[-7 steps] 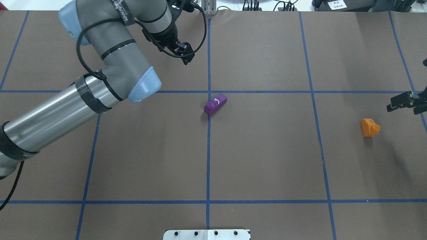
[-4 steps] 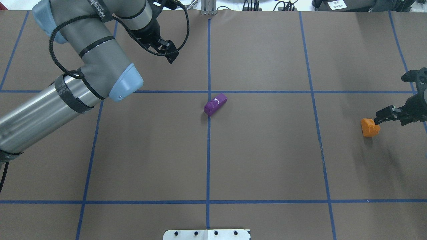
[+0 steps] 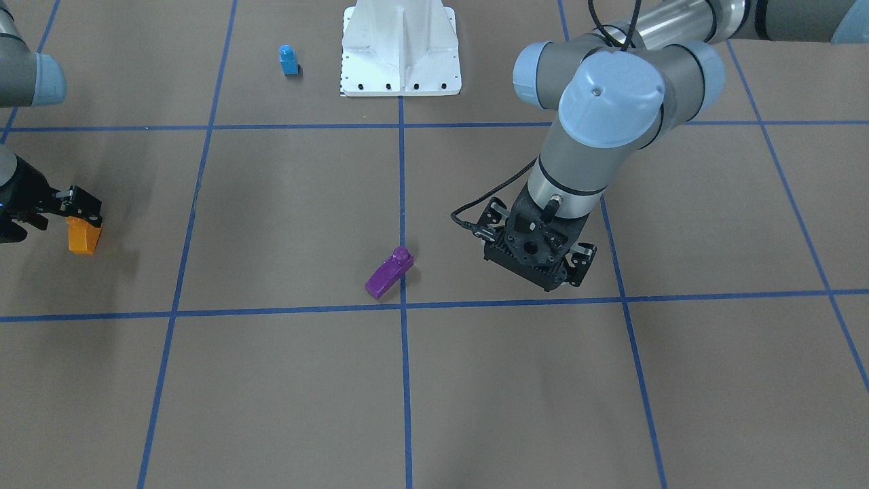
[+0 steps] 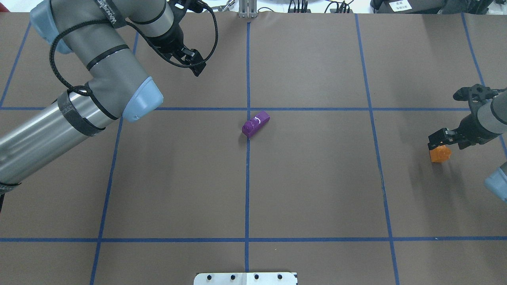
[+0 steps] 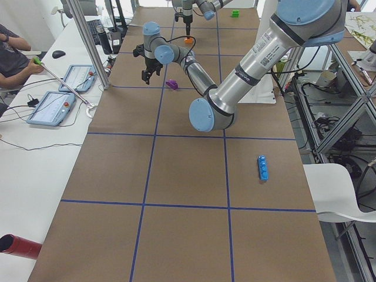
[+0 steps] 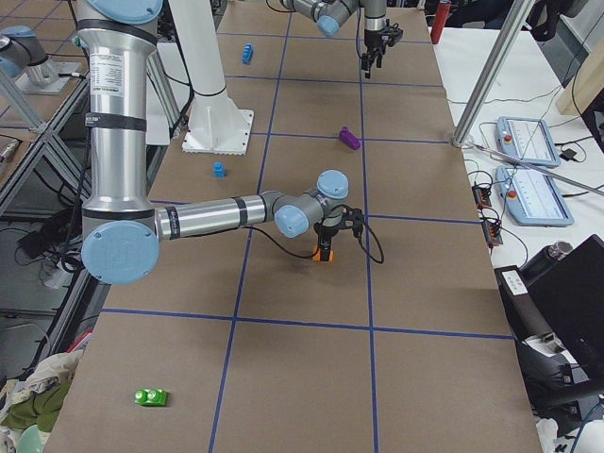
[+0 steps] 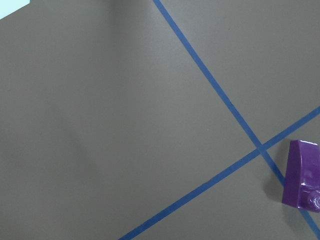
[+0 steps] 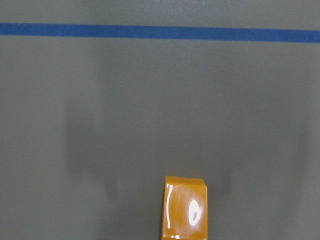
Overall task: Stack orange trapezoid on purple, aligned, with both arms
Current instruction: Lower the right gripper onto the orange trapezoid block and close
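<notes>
Orange brick [image 4: 440, 154]: rests on the table [image 4: 317, 190], alone. Taking the overhead view as a clock face centred on the purple brick [image 4: 256, 124], it lies at 3 o'clock, well apart, near the table's right edge.

Purple brick: sits at the centre crossing of the blue tape lines. Its long axis runs from 8 to 2 o'clock, with the stud at the 8 o'clock end. Nothing touches it, and it probably serves as the fixed base of the stack.

Right gripper [image 4: 437, 139]: hangs directly over the orange brick and points down, seemingly lined up for a pick. It does not hold the brick. Its fingers are apart.

Left gripper [image 4: 196, 65]: at 11 o'clock from the purple brick, off the table surface, fingers spread, holding nothing. It probably waits there to steady the base later.

Stage, judged: approach to first grasp; no stacking yet.

Other items: small blue brick [image 3: 288, 60] beside the white base plate [image 3: 400, 47]; long blue brick [image 5: 263, 168]; green brick [image 6: 150, 397].
</notes>
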Robot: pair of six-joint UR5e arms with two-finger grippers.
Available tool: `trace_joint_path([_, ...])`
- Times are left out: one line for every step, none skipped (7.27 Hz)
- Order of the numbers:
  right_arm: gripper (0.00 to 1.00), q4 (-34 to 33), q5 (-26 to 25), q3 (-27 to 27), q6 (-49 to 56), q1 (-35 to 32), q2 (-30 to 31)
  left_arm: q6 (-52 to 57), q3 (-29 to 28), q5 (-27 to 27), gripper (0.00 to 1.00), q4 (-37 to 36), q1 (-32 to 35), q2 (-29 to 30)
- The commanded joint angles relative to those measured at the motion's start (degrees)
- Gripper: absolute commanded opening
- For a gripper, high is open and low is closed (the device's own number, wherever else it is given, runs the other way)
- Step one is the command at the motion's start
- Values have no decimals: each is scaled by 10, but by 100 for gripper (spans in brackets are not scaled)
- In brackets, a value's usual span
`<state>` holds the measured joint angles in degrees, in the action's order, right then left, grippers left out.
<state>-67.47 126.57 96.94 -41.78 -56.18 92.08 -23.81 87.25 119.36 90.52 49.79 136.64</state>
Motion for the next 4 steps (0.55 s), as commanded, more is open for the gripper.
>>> trace_joint_path([100, 1, 1, -24, 0, 4, -6, 1, 0, 0, 100, 0, 0, -1])
trace_joint_path([100, 1, 1, -26, 0, 5, -6, 0, 2, 0, 100, 0, 0, -1])
trace_joint_path([100, 1, 1, -30, 0, 12, -6, 0, 4, 0, 100, 0, 0, -1])
trace_joint_path([99, 1, 4, -29, 0, 13, -6, 0, 3, 0, 100, 0, 0, -1])
